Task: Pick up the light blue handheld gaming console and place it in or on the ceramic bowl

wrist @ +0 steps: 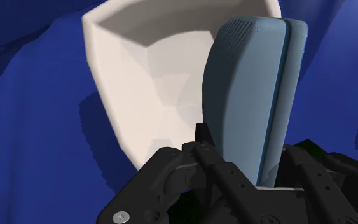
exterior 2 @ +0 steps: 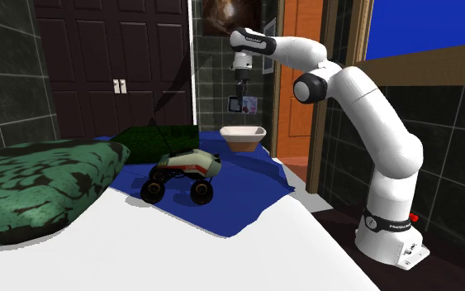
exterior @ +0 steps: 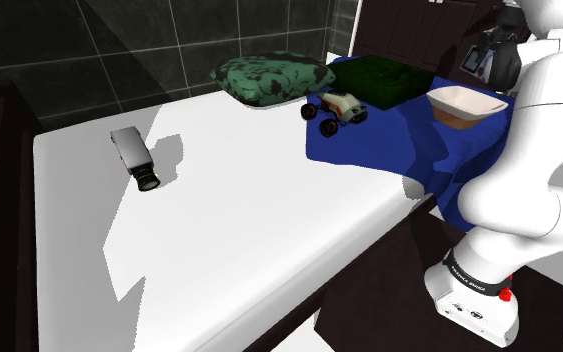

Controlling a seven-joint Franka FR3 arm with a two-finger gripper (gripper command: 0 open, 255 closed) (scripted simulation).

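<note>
Light blue handheld console (wrist: 254, 83) is clamped edge-on between the fingers of the black gripper (wrist: 250, 153), so it's up in the air and not resting on anything. Right below the gripper sits the off-white bowl (wrist: 139, 76) on a blue blanket (wrist: 31, 127), with a clear gap between the console and the rim. A toy monster truck (exterior 2: 181, 175) is parked on that same blanket, well off to the side of the gripper and lower down, just beside a dark green cushion (exterior 2: 152, 140).
</note>
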